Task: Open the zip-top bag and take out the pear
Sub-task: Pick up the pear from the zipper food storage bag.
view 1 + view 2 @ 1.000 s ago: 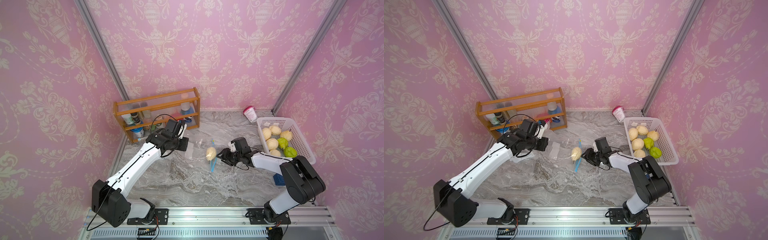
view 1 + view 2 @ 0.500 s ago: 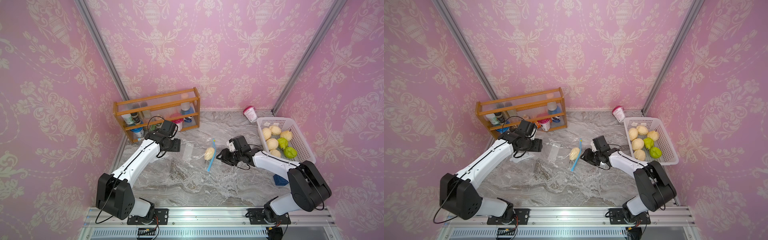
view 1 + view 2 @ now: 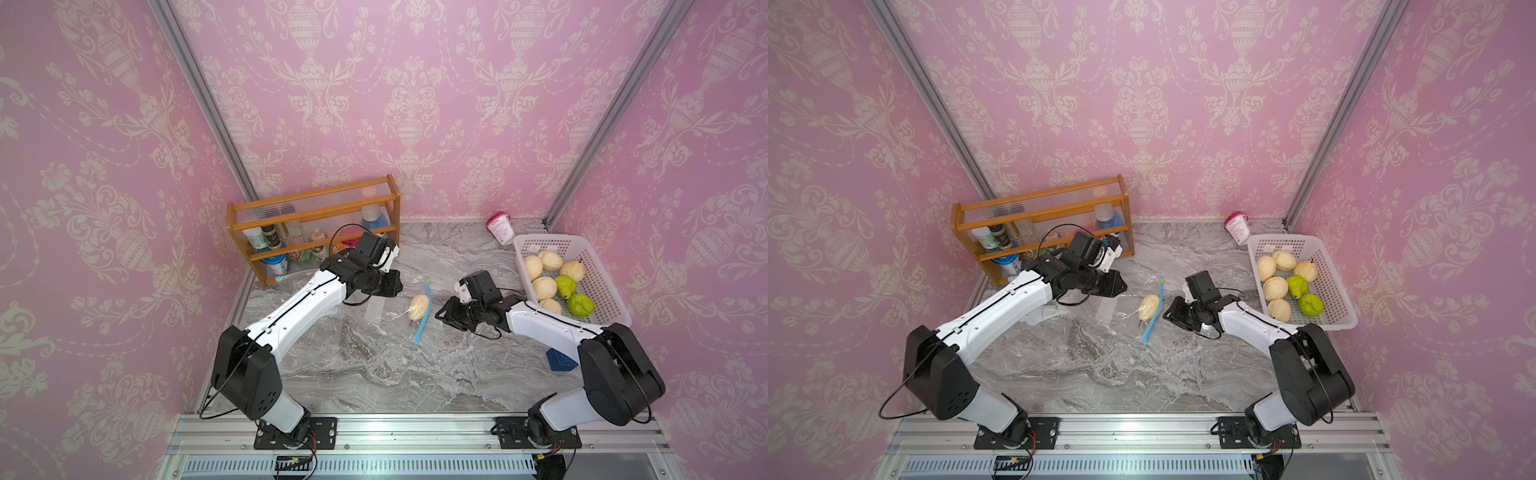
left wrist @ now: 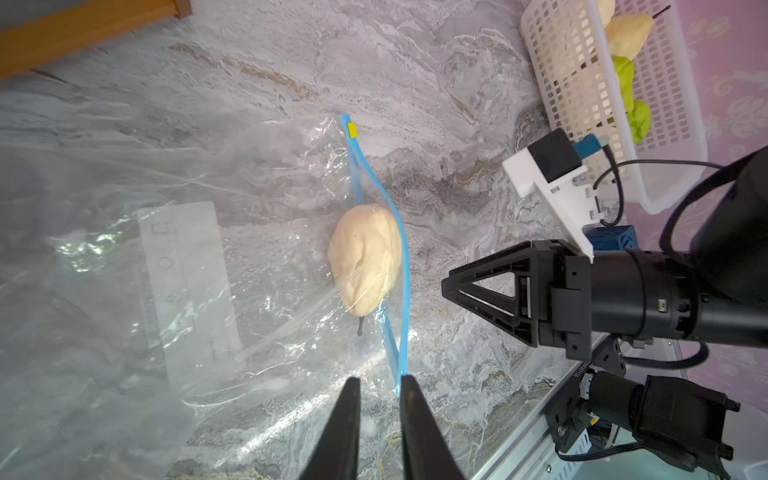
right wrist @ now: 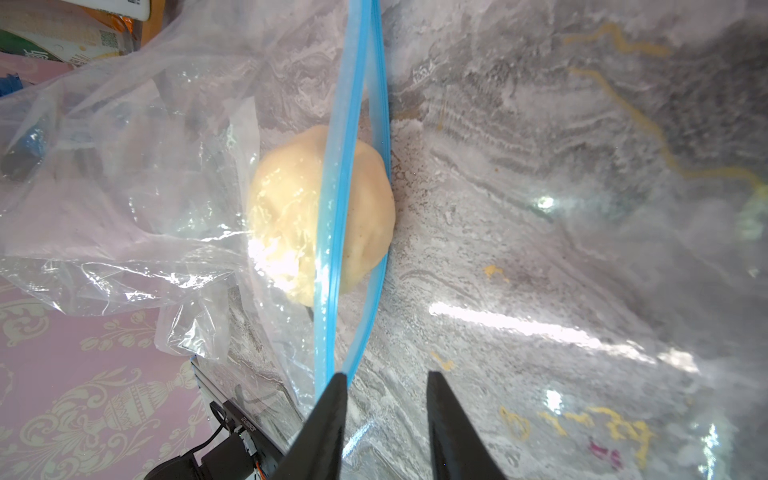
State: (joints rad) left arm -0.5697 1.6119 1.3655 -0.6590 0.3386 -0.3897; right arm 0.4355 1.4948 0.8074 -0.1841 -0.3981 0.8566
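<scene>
A clear zip-top bag [image 3: 375, 309] with a blue zip strip [image 3: 422, 328] lies flat on the marble table. The pale pear [image 3: 419, 306] sits inside it, right at the parted strip [image 5: 332, 257]; both wrist views show it [image 4: 365, 262] [image 5: 291, 208]. My left gripper [image 3: 395, 286] hovers over the bag, just left of and behind the pear. Its jaws [image 4: 380, 380] stand a narrow gap apart with nothing visibly between them. My right gripper [image 3: 442, 313] is just right of the pear, low over the table. It is open [image 5: 386, 376], and the strip lies just left of its fingertips.
A white basket [image 3: 540, 245] with several pears, pale and green, stands at the right edge. A wooden rack [image 3: 311, 208] of jars stands at the back left, close behind my left arm. A pink cup [image 3: 500, 226] and a blue cube [image 3: 561, 361] are also on the table.
My left gripper drew back toward the rack, then swung right over the bag. The bag's left part has settled flatter. The right gripper and the pear have hardly moved.
</scene>
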